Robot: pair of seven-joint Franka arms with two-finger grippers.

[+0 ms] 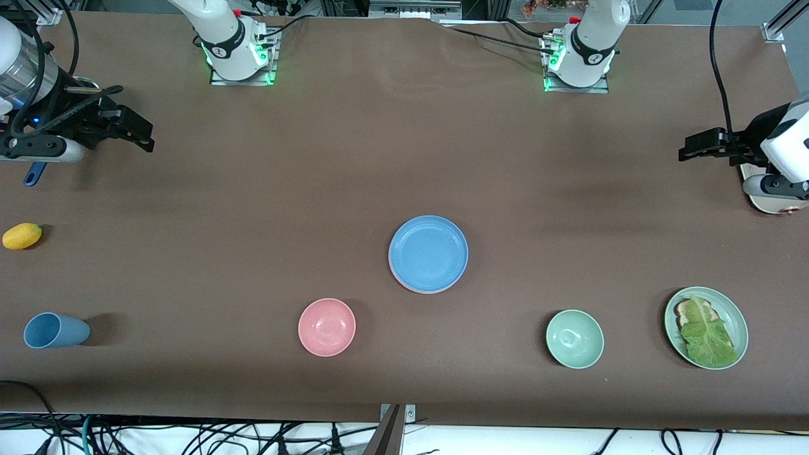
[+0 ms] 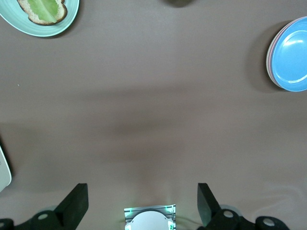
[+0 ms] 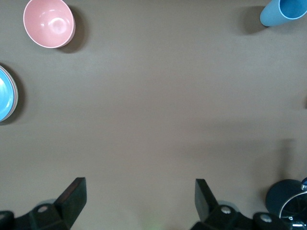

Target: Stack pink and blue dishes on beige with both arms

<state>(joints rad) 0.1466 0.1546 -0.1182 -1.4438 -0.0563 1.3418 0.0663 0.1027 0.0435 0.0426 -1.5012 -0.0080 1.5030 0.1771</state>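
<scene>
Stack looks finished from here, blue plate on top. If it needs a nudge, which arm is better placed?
Neither clearly. The blue plate tops the stack mid-table; the left gripper and right gripper both hang open at opposite table ends, about equally distant.

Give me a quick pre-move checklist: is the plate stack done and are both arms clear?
1. Blue plate on top of stack: ok.
2. Pink plate under it, rim showing: ok.
3. Beige plate at the bottom: cannot tell, hidden by the plates above.
4. Left gripper open, holding nothing, at the left arm's end of the table: ok.
5. Right gripper open, holding nothing, at the right arm's end: ok.
6. Pink bowl stands apart from stack: ok.
</scene>
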